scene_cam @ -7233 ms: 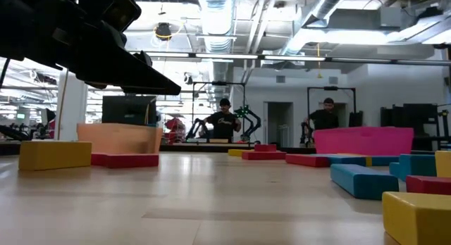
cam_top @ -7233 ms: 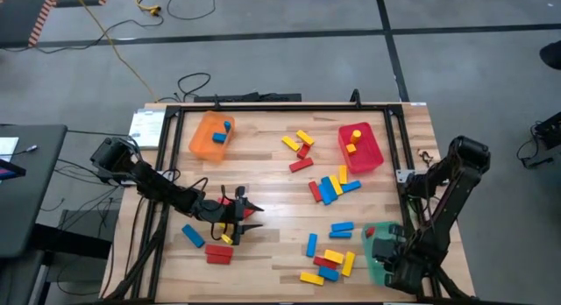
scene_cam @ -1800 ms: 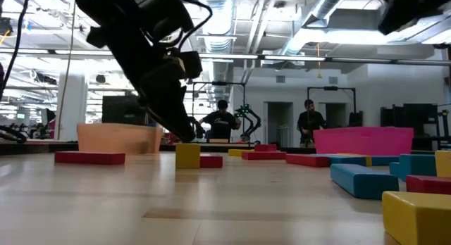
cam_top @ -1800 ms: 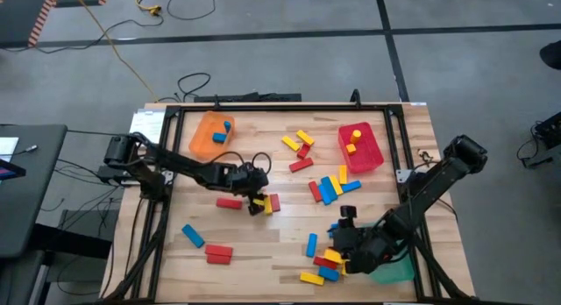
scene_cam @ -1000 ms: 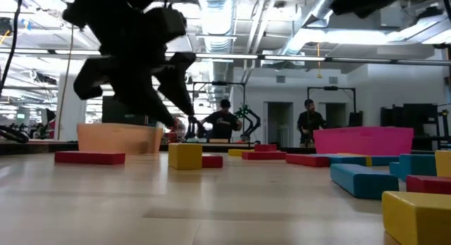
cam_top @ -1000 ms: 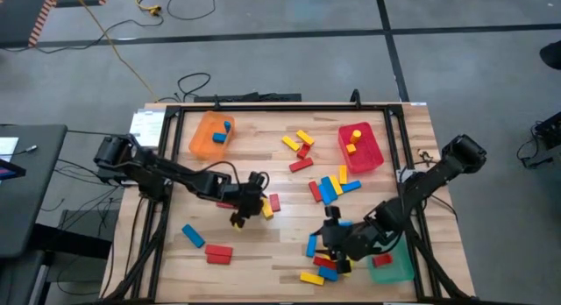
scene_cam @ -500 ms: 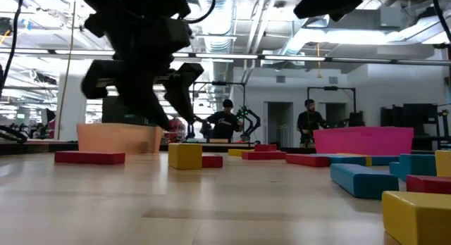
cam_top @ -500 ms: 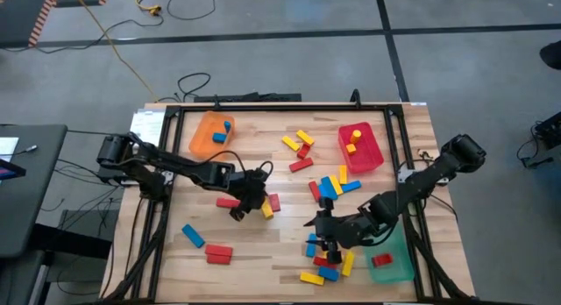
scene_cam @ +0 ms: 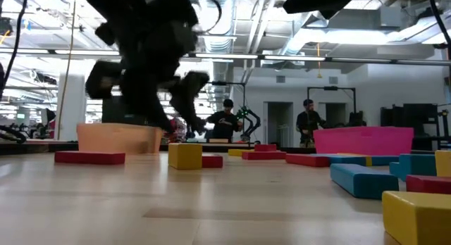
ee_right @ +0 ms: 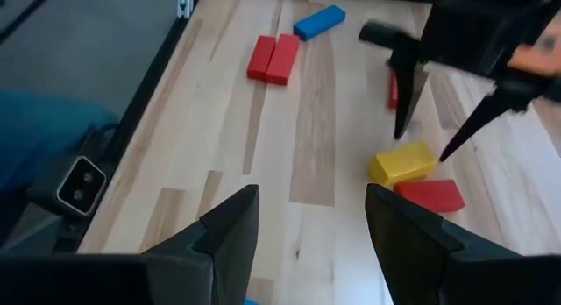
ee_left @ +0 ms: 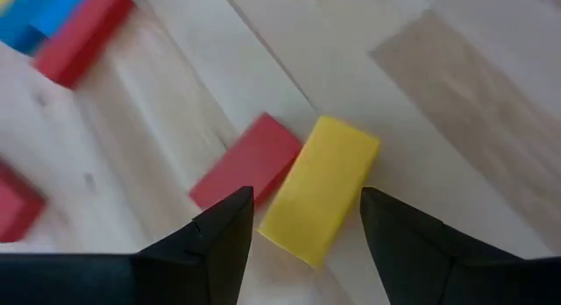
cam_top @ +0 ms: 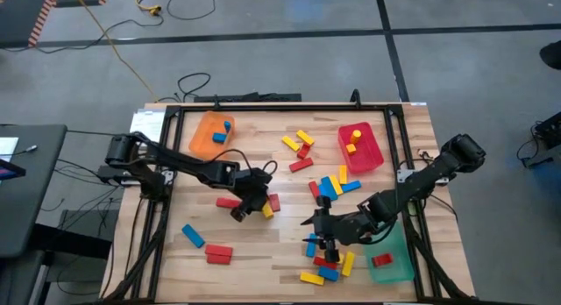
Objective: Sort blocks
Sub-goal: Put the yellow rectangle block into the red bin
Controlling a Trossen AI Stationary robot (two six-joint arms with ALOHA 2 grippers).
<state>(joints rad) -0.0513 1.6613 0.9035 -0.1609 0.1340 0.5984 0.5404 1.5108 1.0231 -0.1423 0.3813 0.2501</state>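
My left gripper (ee_left: 302, 222) hangs with jaws parted and empty — the yellow block (ee_left: 319, 189) lies on the table (cam_top: 263, 244) just ahead of the gap, between the two fingers' lines, a red block (ee_left: 246, 160) touching its side. My right gripper (ee_right: 308, 226) is likewise spread and grasping nothing — bare wood lies between its fingers, and the same yellow block (ee_right: 402, 162) lies well ahead of it.

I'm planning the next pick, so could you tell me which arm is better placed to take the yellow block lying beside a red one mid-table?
The left. Its end effector is open directly over that yellow block, while the right end effector is over the cluster further right.
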